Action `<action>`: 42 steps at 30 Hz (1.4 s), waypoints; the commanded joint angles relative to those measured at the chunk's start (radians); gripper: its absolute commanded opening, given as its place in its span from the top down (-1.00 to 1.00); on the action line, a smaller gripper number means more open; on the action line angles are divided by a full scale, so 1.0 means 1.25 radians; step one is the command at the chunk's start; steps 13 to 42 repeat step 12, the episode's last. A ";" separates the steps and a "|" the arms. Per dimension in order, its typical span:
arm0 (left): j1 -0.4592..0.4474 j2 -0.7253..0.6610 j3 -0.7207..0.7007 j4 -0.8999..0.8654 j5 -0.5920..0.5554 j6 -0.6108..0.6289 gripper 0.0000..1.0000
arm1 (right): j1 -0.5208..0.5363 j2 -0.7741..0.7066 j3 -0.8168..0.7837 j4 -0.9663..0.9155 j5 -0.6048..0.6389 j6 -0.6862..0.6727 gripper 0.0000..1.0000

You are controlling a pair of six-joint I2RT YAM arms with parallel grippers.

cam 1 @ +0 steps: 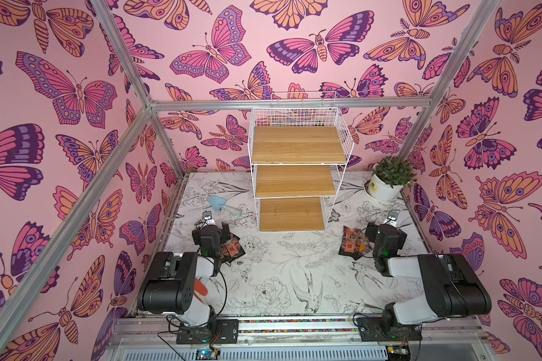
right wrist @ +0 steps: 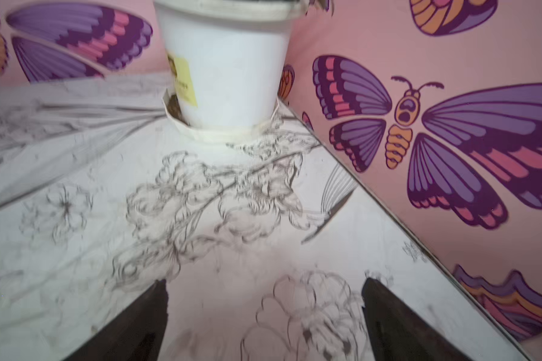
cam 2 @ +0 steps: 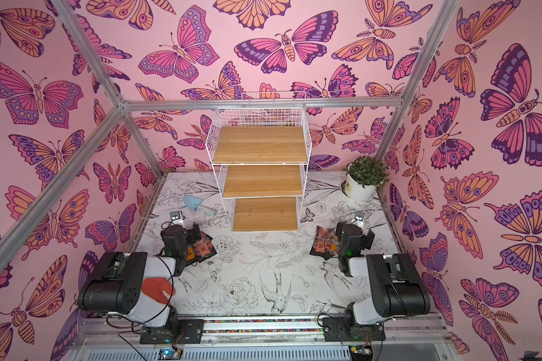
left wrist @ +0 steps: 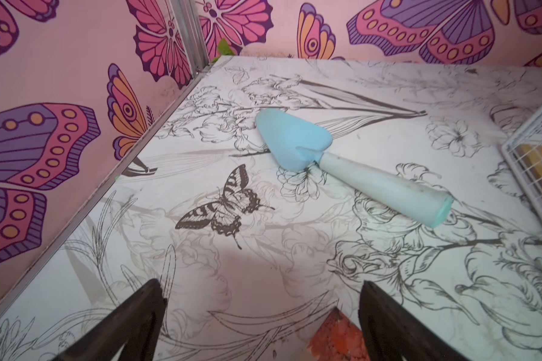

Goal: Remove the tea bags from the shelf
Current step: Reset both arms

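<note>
Tea bags [cam 1: 232, 249] lie in two small heaps on the table [cam 1: 279, 275], and none is on the shelf [cam 1: 294, 143] — its three wooden boards, in the centre of both top views, are bare. One heap sits lower left of centre, partly under the left arm's wrist. Another heap [cam 1: 352, 243] sits lower right of centre, just beside the right arm's wrist. The sachets overlap and the arms hide some, so I cannot count them.

Judging by the bare boards, the removal looks done. If anything is left, it is only to draw the arms back.

The left gripper [left wrist: 260, 290] has its jaws spread wide and grips nothing. In its wrist view a corner of a reddish sachet [left wrist: 335, 337] lies on the table at the lower edge, just beside one finger. The right gripper [right wrist: 263, 287] is equally wide and empty, facing the white plant pot [right wrist: 229, 68] at the top of its wrist view.

A yellow label [right wrist: 182, 81] on the pot carries print too blurred to read. The sachets' orange labels show a dark square mark — too small to make out. No brand is legible.
</note>
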 commanded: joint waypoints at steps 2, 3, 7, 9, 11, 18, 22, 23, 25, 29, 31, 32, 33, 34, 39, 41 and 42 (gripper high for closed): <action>0.001 -0.001 0.005 0.042 0.019 0.002 -0.98 | -0.014 0.011 0.005 0.096 -0.140 -0.005 -0.98; 0.001 0.000 0.005 0.042 0.020 0.002 -0.98 | -0.013 0.028 0.001 0.121 -0.135 -0.006 -0.98; -0.002 0.004 0.012 0.035 0.027 0.008 -0.98 | -0.013 0.012 -0.005 0.106 -0.138 -0.004 -0.98; -0.001 0.004 0.014 0.030 0.028 0.006 -0.98 | -0.013 0.010 -0.001 0.092 -0.137 -0.002 -0.98; -0.002 0.004 0.011 0.037 0.025 0.010 -0.98 | -0.013 -0.018 0.029 -0.015 -0.130 0.007 -0.98; -0.003 -0.001 0.003 0.044 0.028 0.008 -0.98 | -0.013 -0.007 0.036 -0.005 -0.122 0.008 -0.98; -0.003 -0.001 0.003 0.044 0.028 0.008 -0.98 | -0.013 -0.007 0.036 -0.005 -0.122 0.008 -0.98; -0.003 -0.001 0.003 0.044 0.028 0.008 -0.98 | -0.013 -0.007 0.036 -0.005 -0.122 0.008 -0.98; -0.003 -0.001 0.003 0.044 0.028 0.008 -0.98 | -0.013 -0.007 0.036 -0.005 -0.122 0.008 -0.98; -0.003 -0.001 0.003 0.044 0.028 0.008 -0.98 | -0.013 -0.007 0.036 -0.005 -0.122 0.008 -0.98; -0.003 -0.001 0.003 0.044 0.028 0.008 -0.98 | -0.013 -0.007 0.036 -0.005 -0.122 0.008 -0.98; -0.003 -0.001 0.003 0.044 0.028 0.008 -0.98 | -0.013 -0.007 0.036 -0.005 -0.122 0.008 -0.98; -0.003 -0.001 0.003 0.044 0.028 0.008 -0.98 | -0.013 -0.007 0.036 -0.005 -0.122 0.008 -0.98; -0.003 -0.001 0.003 0.044 0.028 0.008 -0.98 | -0.013 -0.007 0.036 -0.005 -0.122 0.008 -0.98; -0.003 -0.001 0.003 0.044 0.028 0.008 -0.98 | -0.013 -0.007 0.036 -0.005 -0.122 0.008 -0.98; -0.003 -0.001 0.003 0.044 0.028 0.008 -0.98 | -0.013 -0.007 0.036 -0.005 -0.122 0.008 -0.98; -0.003 -0.001 0.003 0.044 0.028 0.008 -0.98 | -0.013 -0.007 0.036 -0.005 -0.122 0.008 -0.98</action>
